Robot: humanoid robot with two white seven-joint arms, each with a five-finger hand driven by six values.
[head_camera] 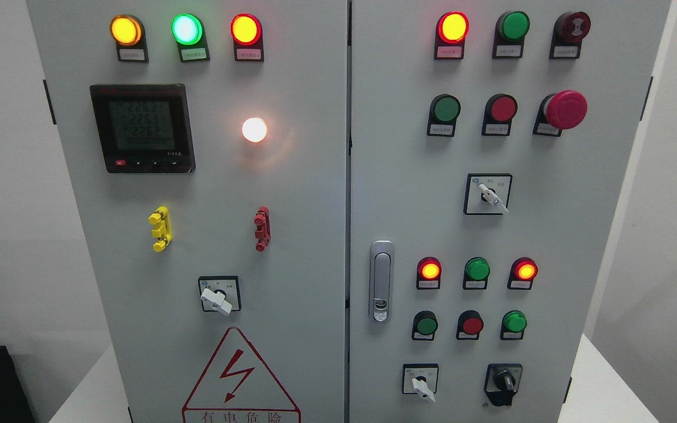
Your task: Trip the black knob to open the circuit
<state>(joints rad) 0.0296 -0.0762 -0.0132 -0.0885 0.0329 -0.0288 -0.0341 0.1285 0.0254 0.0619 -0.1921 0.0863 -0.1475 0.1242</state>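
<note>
- Near the bottom right corner of the grey metal cabinet door (609, 194), the black rotary knob (503, 383) sits, grip upright, beside a white selector switch (421, 383).
- Neither hand is in view; grasp state and nearer arm cannot be told.

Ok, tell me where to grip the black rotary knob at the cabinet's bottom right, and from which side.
Pinch the raised central bar of the black rotary knob across its two flat sides, coming straight at the grey cabinet door from the front. The bar stands roughly upright, so fingers likely go left and right of it.
</note>
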